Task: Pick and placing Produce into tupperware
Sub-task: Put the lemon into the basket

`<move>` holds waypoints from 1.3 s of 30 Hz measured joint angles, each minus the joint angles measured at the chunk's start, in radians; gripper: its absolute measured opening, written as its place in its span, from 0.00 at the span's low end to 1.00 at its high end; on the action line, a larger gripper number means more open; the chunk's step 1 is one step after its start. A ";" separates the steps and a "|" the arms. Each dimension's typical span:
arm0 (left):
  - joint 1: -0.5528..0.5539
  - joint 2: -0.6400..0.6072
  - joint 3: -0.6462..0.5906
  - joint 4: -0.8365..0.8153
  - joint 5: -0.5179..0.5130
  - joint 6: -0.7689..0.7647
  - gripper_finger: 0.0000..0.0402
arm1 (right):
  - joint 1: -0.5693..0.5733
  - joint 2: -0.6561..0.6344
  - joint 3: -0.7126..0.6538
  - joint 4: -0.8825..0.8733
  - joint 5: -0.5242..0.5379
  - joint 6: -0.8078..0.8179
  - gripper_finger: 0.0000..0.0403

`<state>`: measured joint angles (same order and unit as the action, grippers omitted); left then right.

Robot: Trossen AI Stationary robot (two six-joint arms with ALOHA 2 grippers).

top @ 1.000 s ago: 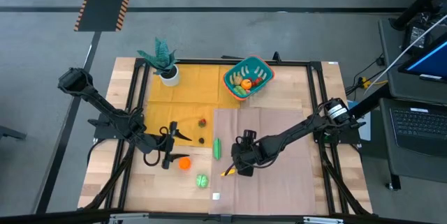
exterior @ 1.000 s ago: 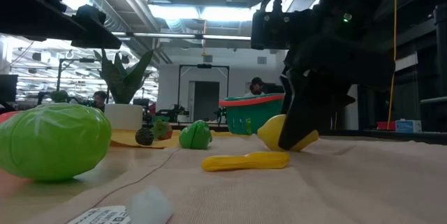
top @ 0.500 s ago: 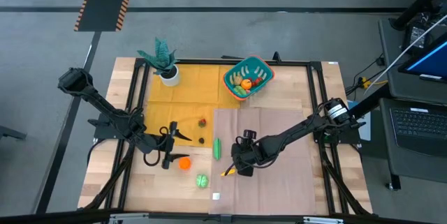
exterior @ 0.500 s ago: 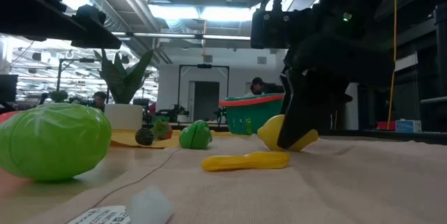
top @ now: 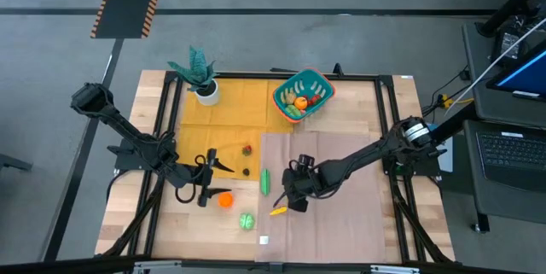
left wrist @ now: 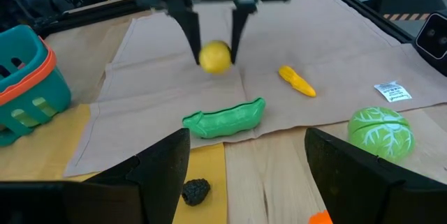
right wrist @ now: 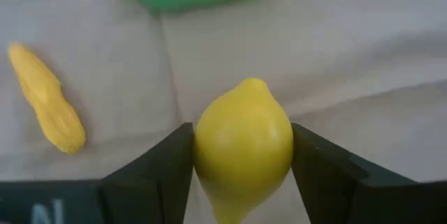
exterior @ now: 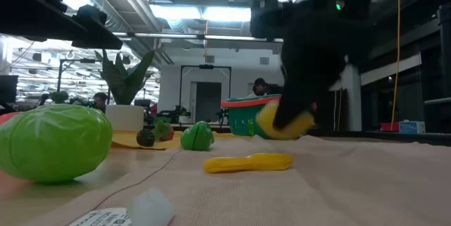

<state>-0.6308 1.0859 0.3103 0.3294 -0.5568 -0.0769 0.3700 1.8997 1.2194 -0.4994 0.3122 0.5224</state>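
My right gripper point(top: 290, 199) is shut on a yellow lemon point(right wrist: 243, 144), just above the beige cloth point(top: 341, 223) near the table's middle. My left gripper point(top: 205, 180) stands open at the left with nothing between its fingers. On the table lie a yellow pepper point(top: 279, 211), a green pea pod point(top: 265, 181), a green cabbage point(top: 246, 220), an orange point(top: 224, 198), a red berry point(top: 246, 149) and a dark berry point(top: 246, 171). The teal tupperware point(top: 321, 80) at the far middle holds several pieces of produce. My right gripper pinches the lemon's two opposite sides point(right wrist: 202, 147) between its two fingers, one finger point(left wrist: 188, 32) on each side. The fingers come steeply from above, pointing down. The lemon point(exterior: 282, 122) sits at the fingers' free ends, lifted a little off the cloth.
A teal potted plant point(top: 201, 76) in a white pot stands at the far left on the yellow cloth point(top: 226, 107). A small white label point(top: 264, 240) lies near the front edge. A black frame point(top: 388, 120) runs around the table.
My right gripper has risen a little with the lemon, which rested on the cloth before and now hangs just clear of it. The yellow pepper beside it has stayed where it was.
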 joint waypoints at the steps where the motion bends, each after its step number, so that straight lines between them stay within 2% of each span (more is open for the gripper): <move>1: 0.000 0.000 0.000 0.000 0.000 0.000 0.68 | -0.009 -0.015 0.000 -0.005 -0.001 -0.002 0.52; 7: 0.000 0.000 0.000 0.000 0.000 0.000 0.68 | -0.063 -0.145 0.001 -0.083 0.032 -0.008 0.52; 16: 0.021 0.000 0.000 -0.007 0.000 0.008 0.68 | -0.077 -0.348 0.000 -0.231 0.207 -0.001 0.52; 21: 0.033 0.000 0.000 -0.008 0.000 0.008 0.68 | -0.066 -0.446 -0.122 -0.185 0.245 0.053 0.52; 23: 0.033 0.000 0.000 -0.008 0.000 0.009 0.68 | -0.066 -0.490 -0.217 -0.108 0.245 0.081 0.52; 27: 0.033 0.000 0.000 -0.007 0.000 0.009 0.68 | -0.064 -0.579 -0.434 0.184 0.255 0.066 0.52; 33: 0.049 0.000 0.000 -0.006 0.001 0.009 0.68 | -0.067 -0.688 -0.685 0.613 0.255 -0.085 0.52; 37: 0.112 0.000 0.000 -0.003 0.002 0.043 0.68 | -0.070 -0.730 -0.805 0.844 0.231 -0.167 0.52; 39: 0.167 0.000 0.000 0.010 0.039 0.059 0.68 | -0.073 -0.738 -0.852 0.927 0.213 -0.191 0.52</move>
<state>-0.4637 1.0855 0.3099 0.3398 -0.5175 -0.0174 0.2966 1.1614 0.3677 0.4278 0.5252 0.3312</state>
